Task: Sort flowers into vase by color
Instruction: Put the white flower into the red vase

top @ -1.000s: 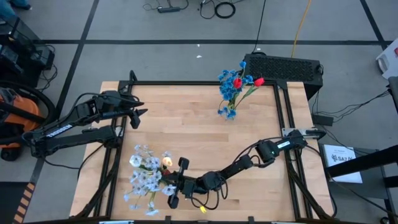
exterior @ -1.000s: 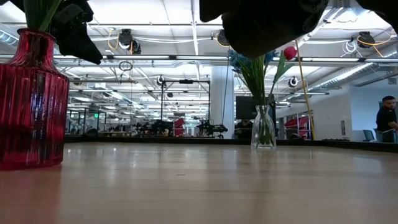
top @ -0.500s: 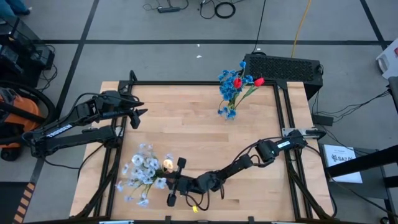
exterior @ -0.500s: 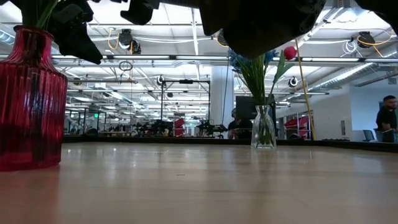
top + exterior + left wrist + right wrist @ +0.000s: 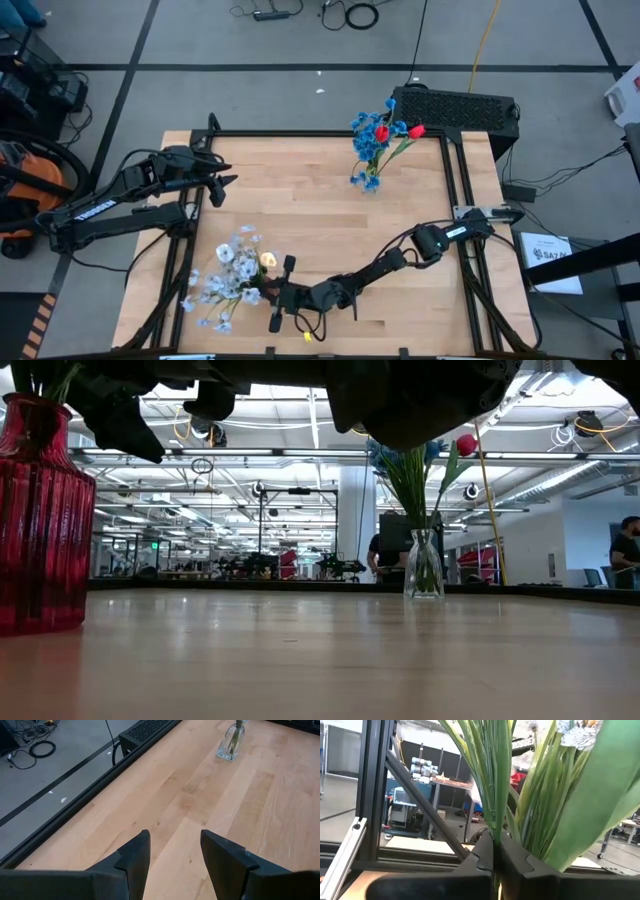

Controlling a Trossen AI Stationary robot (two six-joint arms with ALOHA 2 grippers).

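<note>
A red ribbed vase (image 5: 40,510) stands on its base at the table's near left and holds pale blue-white flowers (image 5: 225,275) with one white-yellow bloom (image 5: 267,261). In the high view the blooms hide the vase. My right gripper (image 5: 268,296) is shut on green stems (image 5: 495,827) of this bunch, just right of the blooms. A clear glass vase (image 5: 372,180) at the far side holds bright blue clusters and red buds (image 5: 382,132). My left gripper (image 5: 175,845) is open and hovers over the table's left part (image 5: 222,187), touching nothing. My right gripper pinches thin green stems (image 5: 495,831) of the pale bunch between its two shut fingers (image 5: 482,852). It reaches in roughly level from the table's right and lies across the stems. The blooms (image 5: 577,732) stand above the hold. How many stems are caught does not show.
A black frame rail (image 5: 330,133) runs round the wooden tabletop, and its bars (image 5: 420,815) stand close behind the held bunch. A black box (image 5: 455,108) sits beyond the far right corner. Bare wood (image 5: 300,210) lies between the two vases. A person (image 5: 628,550) stands far off in the room.
My right gripper has moved a little toward the table's left edge, still shut on the stems. The pale bunch has swung with it, its blooms now farther left. In the low view the red vase has slid left along the table.
</note>
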